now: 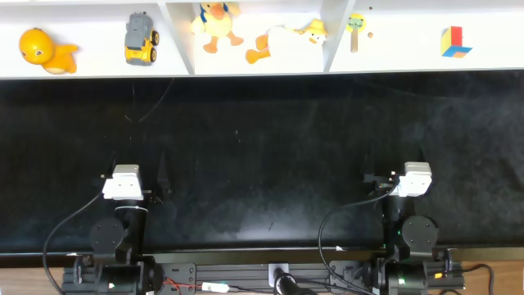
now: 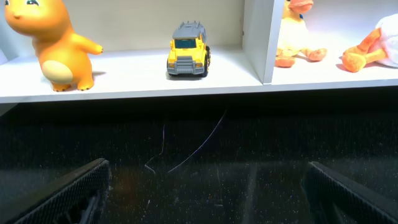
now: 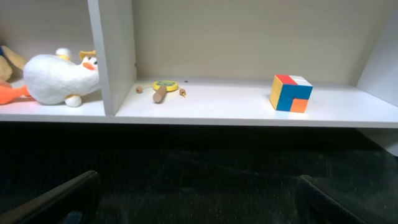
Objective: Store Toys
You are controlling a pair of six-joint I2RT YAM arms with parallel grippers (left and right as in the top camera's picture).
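Six toys line the white shelf [image 1: 246,70] behind the black worktop [image 1: 262,147].
The orange figure [image 1: 45,49] and yellow truck [image 1: 141,39] share the left compartment, the yellow plush duck [image 1: 217,24] and white plush duck [image 1: 282,41] the middle, and a small rattle [image 1: 355,29] and colour cube [image 1: 454,41] the right. The worktop is scuffed and scratched. The left claw [image 2: 205,193] and right claw [image 3: 199,193] gape wide, well above it. The left wrist view crops the yellow duck's head.

a white shelf [image 1: 98,70] behind a black table [image 1: 262,147] holds an orange figure [image 1: 45,49] and yellow truck [image 1: 141,39] in its left bay, a yellow plush duck [image 1: 217,24] and white plush duck [image 1: 278,41] in the middle bay, and a small rattle [image 1: 355,29] and coloured cube [image 1: 454,41] in the right bay.
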